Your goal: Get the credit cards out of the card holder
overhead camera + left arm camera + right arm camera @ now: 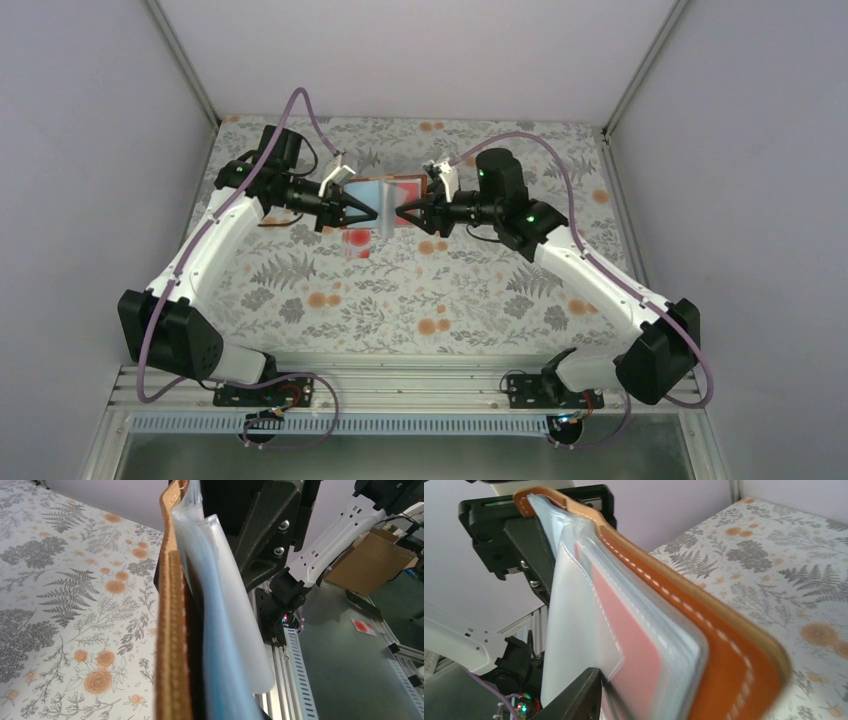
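Observation:
The brown leather card holder [388,196] hangs open above the table between both grippers. My left gripper [366,212] is shut on its left half, and in the left wrist view the leather edge [172,630] and the blue sleeves [220,655] show edge-on. My right gripper [408,213] is at the right half. One dark finger [574,700] touches a clear sleeve, and the other is partly hidden behind the holder [724,645]. A red credit card [634,650] sits inside a sleeve. A pale credit card with red blotches [357,242] lies on the table just under the holder.
The floral tablecloth [450,290] covers the table. Grey walls [90,150] close the left, right and back sides. An aluminium rail [400,380] carries both arm bases at the near edge. Beyond it lie a cardboard box [372,562] and a small pale piece with a red blotch [363,626].

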